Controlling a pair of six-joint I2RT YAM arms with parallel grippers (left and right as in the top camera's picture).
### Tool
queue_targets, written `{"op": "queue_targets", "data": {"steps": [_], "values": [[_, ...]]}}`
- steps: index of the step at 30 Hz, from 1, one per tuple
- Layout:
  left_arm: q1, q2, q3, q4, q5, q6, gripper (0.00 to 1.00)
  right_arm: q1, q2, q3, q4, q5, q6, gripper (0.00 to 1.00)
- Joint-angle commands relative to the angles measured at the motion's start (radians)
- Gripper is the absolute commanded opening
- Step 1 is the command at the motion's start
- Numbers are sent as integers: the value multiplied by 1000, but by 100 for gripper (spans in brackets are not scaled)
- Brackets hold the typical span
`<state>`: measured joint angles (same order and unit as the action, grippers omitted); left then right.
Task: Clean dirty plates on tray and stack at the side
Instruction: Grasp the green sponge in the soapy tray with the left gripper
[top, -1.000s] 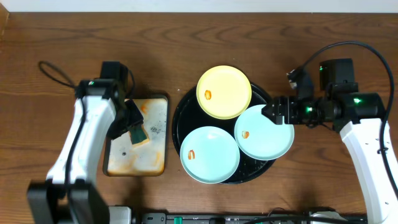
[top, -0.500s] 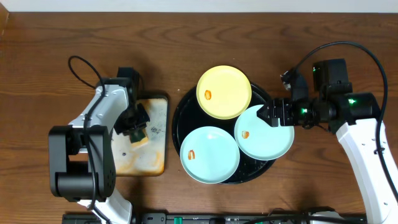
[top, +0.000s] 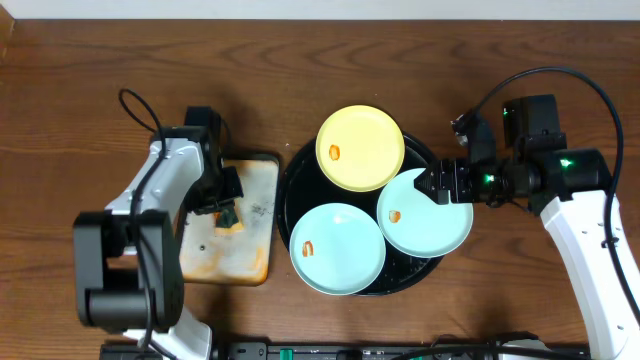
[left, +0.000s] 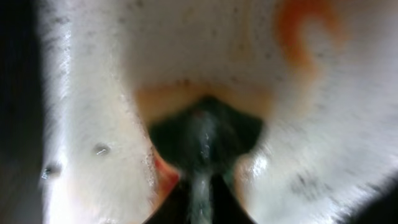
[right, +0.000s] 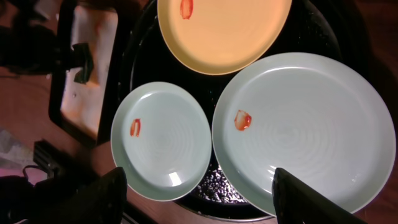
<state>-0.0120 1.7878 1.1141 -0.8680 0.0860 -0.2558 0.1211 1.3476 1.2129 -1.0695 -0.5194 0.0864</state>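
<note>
Overhead: left fingers (top: 226, 206) clenched on green sponge (top: 230, 217) on stained tray (top: 245, 255); right fingers (top: 431, 186) spread above blue plate (top: 430, 228).

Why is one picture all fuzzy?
Left wrist view: blurred, its camera very close to the stained tray and a dark lump; overhead view: sharp, evenly lit; right wrist view: plates sharp, corners dim.
</note>
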Motion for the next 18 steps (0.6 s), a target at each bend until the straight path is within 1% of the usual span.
{"op": "queue_targets", "data": {"steps": [1,4,5,8,10,14,18], "values": [[-5,-138,69,-40,60,35,30,11,-8,18,-1,-1,-12,72],[-5,-197,69,-65,60,34,42,11,-8,18,-1,-1,-12,72],[-5,-202,69,-72,60,34,44,11,-8,18,-1,-1,-12,72],[-5,-195,66,-135,60,8,45,11,-8,18,-1,-1,-12,72],[-5,-185,40,-167,59,-36,45,11,-8,18,-4,-1,-12,72],[-5,-173,-59,-125,-10,-120,45,11,-8,18,-3,-1,-5,72],[-5,-166,-167,-19,2,-124,45,11,-8,18,-3,-1,-5,72]]}}
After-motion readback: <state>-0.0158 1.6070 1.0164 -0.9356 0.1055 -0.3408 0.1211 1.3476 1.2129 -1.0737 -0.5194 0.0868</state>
